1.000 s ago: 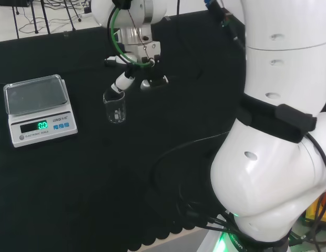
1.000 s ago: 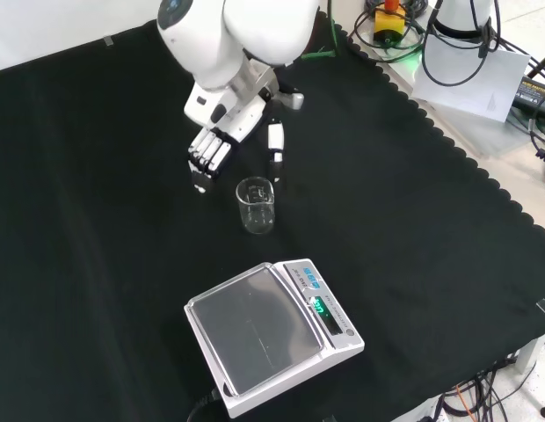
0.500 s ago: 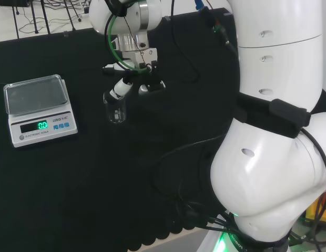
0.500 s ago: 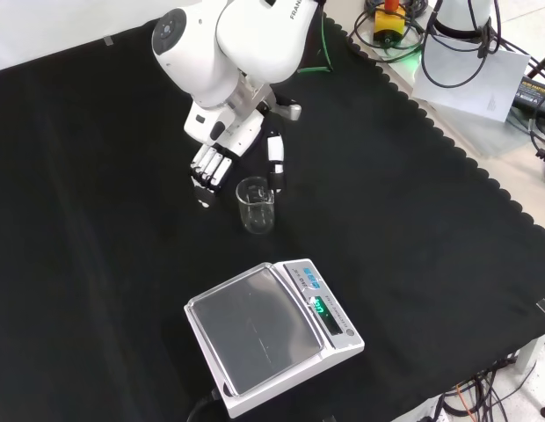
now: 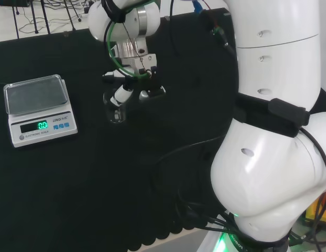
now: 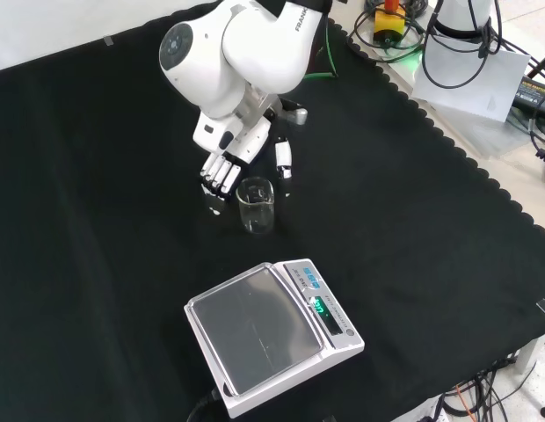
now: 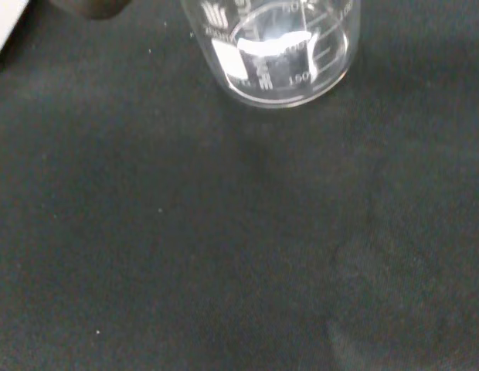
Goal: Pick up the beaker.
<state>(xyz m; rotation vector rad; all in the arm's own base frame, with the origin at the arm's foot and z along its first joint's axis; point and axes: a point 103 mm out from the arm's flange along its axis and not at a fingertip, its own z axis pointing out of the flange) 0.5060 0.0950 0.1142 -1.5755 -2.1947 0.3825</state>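
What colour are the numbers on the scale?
Green, on the scale display; clearest in the head view.

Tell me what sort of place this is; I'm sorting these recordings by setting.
Most likely a robotics lab bench set up for lab-ware handling. A clear glass beaker and a digital scale stand on a black cloth, and cables and equipment crowd the bench's edge.

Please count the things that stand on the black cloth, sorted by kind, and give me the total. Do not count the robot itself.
Clear glass beaker: 1
Electronic scale: 1
Total: 2

The hand is beside the beaker with straight fingers and is not counted.
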